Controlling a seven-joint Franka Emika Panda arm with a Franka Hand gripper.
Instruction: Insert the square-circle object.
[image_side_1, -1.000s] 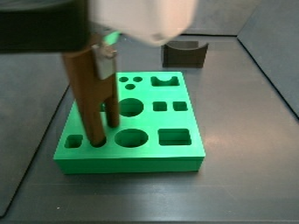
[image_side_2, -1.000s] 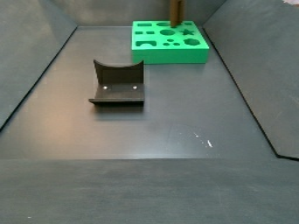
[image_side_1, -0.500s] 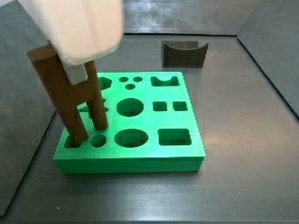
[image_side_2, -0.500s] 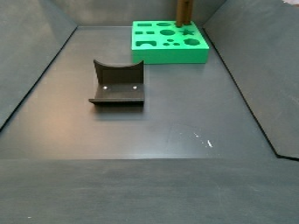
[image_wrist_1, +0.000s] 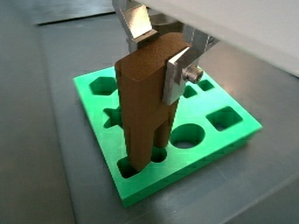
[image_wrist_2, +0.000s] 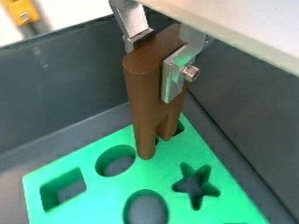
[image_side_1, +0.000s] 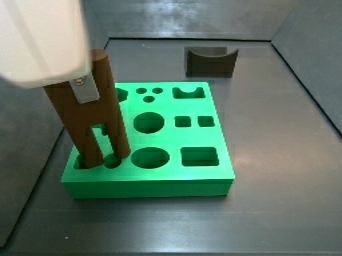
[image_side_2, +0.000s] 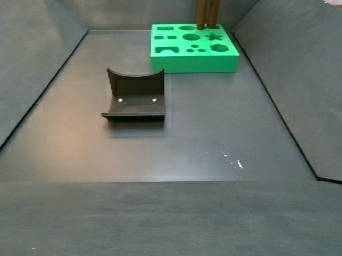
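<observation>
Gripping the piece (image_side_1: 91, 120) near its top, the gripper (image_wrist_1: 163, 54) hangs above the board's (image_side_1: 214, 178) left near corner. Both legs stand upright beside holes there.

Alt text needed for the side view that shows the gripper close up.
The gripper holds the brown square-circle object upright, both legs beside holes at a corner of the green board. A dark grey notched block sits apart, behind the board.

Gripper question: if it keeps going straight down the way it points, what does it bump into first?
Probably the green board. The gripper points down at it, shut on the square-circle object, whose legs are not yet in the board's holes at one edge. The piece may bottom out before the fingers arrive.
</observation>
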